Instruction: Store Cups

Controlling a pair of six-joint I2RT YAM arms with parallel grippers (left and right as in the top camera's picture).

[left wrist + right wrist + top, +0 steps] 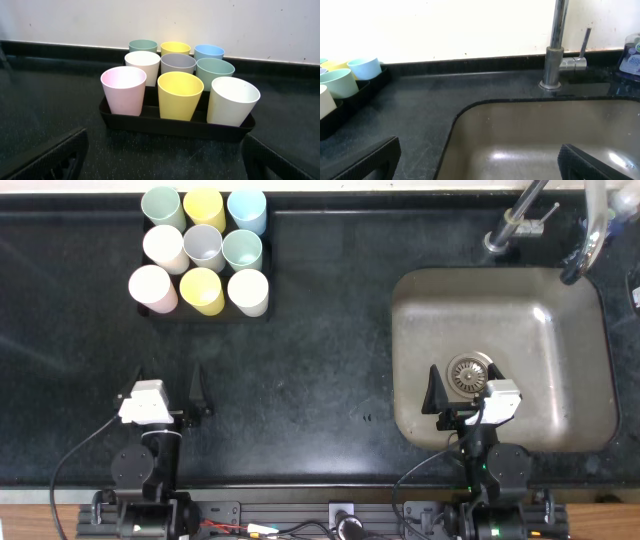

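Nine pastel plastic cups in pink, yellow, cream, grey, green and blue stand upright in three rows of three. They sit inside a shallow black rectangular tray at the back left of the dark speckled stone counter. The left gripper sits in front of the tray and well apart from it, its fingers spread wide with nothing between them. The right gripper is over the stainless steel sink near the round drain, its fingers also apart and empty, facing the chrome faucet.

A kitchen: dark stone worktop, steel sink, faucet, soap bottle.
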